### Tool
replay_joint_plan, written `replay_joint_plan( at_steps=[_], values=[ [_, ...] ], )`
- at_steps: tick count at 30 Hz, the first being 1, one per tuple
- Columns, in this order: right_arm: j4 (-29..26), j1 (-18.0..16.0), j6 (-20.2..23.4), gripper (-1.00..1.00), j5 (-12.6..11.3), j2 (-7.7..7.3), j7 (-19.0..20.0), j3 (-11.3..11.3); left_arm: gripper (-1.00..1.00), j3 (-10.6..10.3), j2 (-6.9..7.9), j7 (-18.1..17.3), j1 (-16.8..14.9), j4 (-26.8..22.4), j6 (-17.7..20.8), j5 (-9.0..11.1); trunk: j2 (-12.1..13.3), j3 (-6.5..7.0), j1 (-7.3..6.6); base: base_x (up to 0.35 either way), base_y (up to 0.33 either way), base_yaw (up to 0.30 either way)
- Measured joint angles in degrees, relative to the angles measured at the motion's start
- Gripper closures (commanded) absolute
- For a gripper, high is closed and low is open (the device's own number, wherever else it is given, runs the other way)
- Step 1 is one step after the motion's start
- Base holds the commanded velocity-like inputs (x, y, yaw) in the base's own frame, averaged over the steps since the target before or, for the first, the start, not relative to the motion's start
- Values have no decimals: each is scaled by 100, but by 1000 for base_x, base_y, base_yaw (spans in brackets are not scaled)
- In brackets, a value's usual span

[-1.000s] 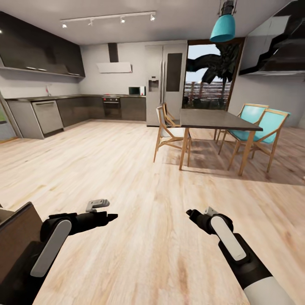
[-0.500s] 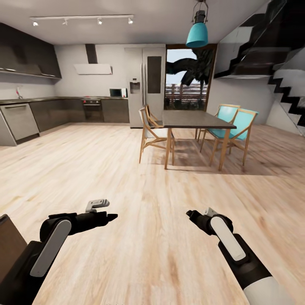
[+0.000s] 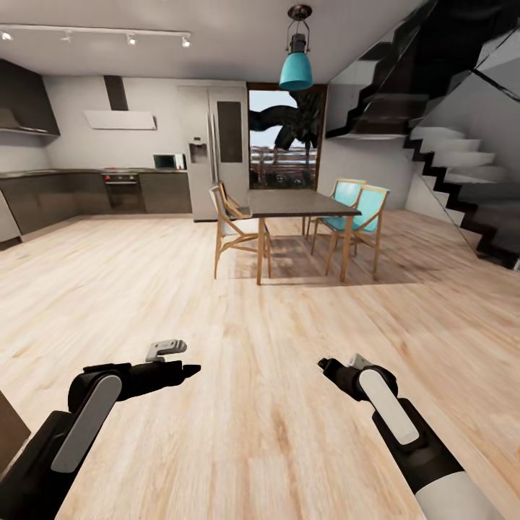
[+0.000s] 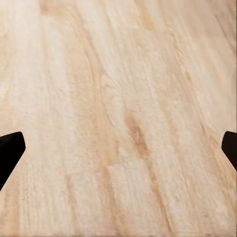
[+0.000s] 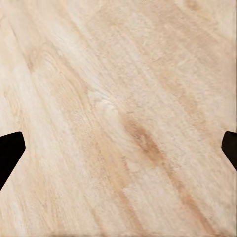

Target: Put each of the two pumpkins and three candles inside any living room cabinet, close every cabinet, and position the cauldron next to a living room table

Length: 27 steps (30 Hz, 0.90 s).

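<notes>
Pale wood floor [image 3: 260, 404] runs under both my arms, and my two wrist cameras see that planking close up, with dark fingertips [image 4: 10, 150] at the two edges of the left wrist picture and the same [image 5: 10, 148] in the right one. So both tools have their fingers spread wide apart, with bare floor between them and nothing held.

From my head camera I see the room that the wrist cameras miss: a dining table [image 3: 300, 204] far ahead with wooden chairs around it, two of them with teal seats [image 3: 361, 209], a teal lamp [image 3: 297, 70] hanging above, a kitchen along the far left wall with a fridge [image 3: 220, 152], and dark stairs [image 3: 462, 180] climbing at the far right. At the near left edge a dark brown corner [image 3: 9, 430] cuts in; I cannot tell whether it is the cabinet.

My left tool [image 3: 189, 370] points right and slightly forward, forearm low and near level. My right tool [image 3: 326, 365] points left and forward, its forearm rising from the near right corner. Both hover above the floor, well apart.
</notes>
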Motion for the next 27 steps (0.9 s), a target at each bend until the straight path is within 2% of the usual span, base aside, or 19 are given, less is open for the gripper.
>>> replay_joint_plan(
  at_steps=[14,27],
  values=[
    [-2,0,-2,-100,-2,3,0,1,-100,0,0,0,1,0,0,-5,0,69,-1,-225,4,-261],
    [-7,-3,-14,-100,-7,11,-11,0,-100,1,-6,0,1,0,0,-5,0,83,-3,-64,0,-34]
  ],
)
